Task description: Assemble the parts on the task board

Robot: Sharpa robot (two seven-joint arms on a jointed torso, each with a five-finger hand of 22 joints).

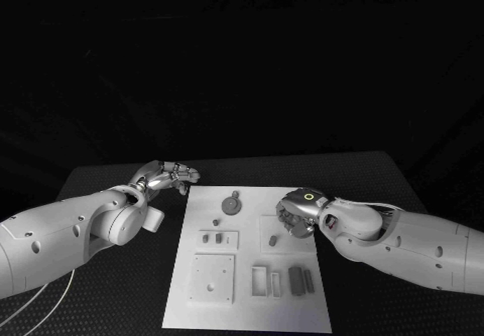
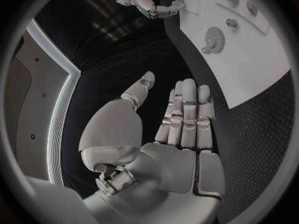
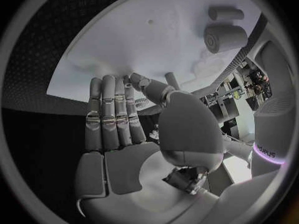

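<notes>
The right hand (image 1: 299, 213) is shiny silver metal. It hangs over the right edge of the task board (image 1: 252, 308). In the right wrist view its fingers (image 3: 109, 114) lie straight and side by side, and the thumb stands a little apart. The hand holds nothing.

The left hand (image 1: 166, 175) is silver too. It hovers over the black tabletop (image 1: 111, 178), just beside the board's top left corner. In the left wrist view its fingers (image 2: 186, 112) are straight and close together, the thumb sticks out to the side, and nothing is in it.

The task board is a flat, smooth white plate, long and with straight edges. It lies in the middle of the tabletop, between the two hands. The tabletop looks dark and rough with tiny dots.

Small grey parts sit on the board. A round part with teeth like a gear (image 1: 232, 204) lies near the top. Two little blocks (image 1: 212, 239) stand on an oblong plate below it. One small block (image 1: 273, 241) stands just beside the right hand. A thick cylinder and a thinner one lie near the bottom right. A flat square plate (image 1: 212, 278) with small holes lies at the bottom left.
</notes>
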